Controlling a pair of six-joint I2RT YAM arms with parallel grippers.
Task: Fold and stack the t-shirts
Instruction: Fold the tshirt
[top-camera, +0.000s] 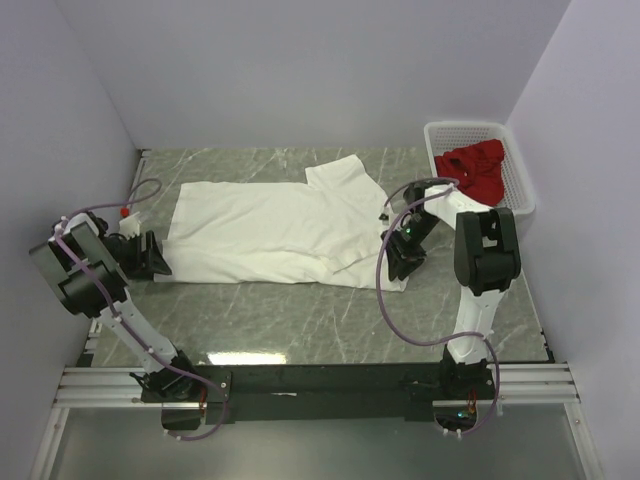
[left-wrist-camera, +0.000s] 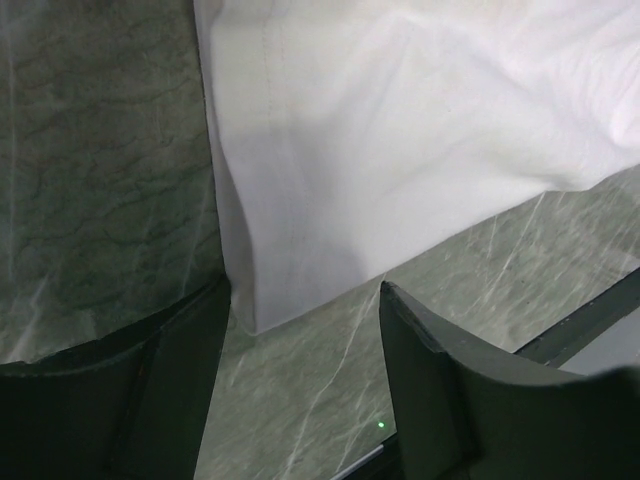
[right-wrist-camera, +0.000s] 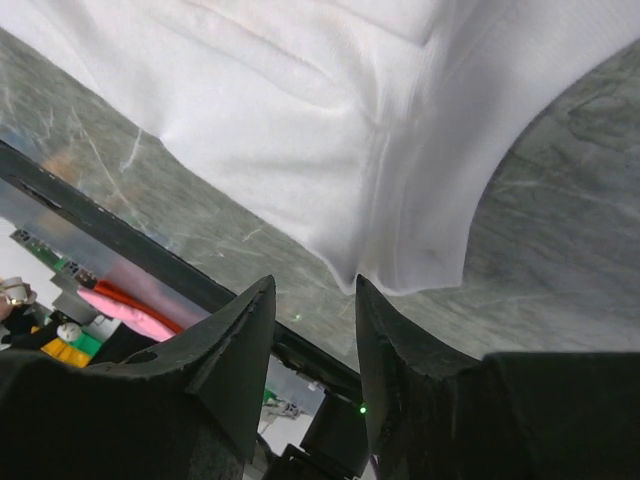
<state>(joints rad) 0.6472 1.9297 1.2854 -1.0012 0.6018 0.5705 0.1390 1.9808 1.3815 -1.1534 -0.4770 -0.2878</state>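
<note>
White shirt (top-camera: 270, 225) folded once lengthwise: your left gripper (left-wrist-camera: 300, 305) and right gripper (right-wrist-camera: 312, 295) stand apart, empty, at its near edge; pinch there next

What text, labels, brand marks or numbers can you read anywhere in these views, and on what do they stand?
No readable text in any view.
white t-shirt: plain, no print or tag showing.
red t-shirt in the basket: no print visible.
Arms: no legible markings.
small electronic parts past the table edge, right wrist view: too small and blurred to read.
</note>
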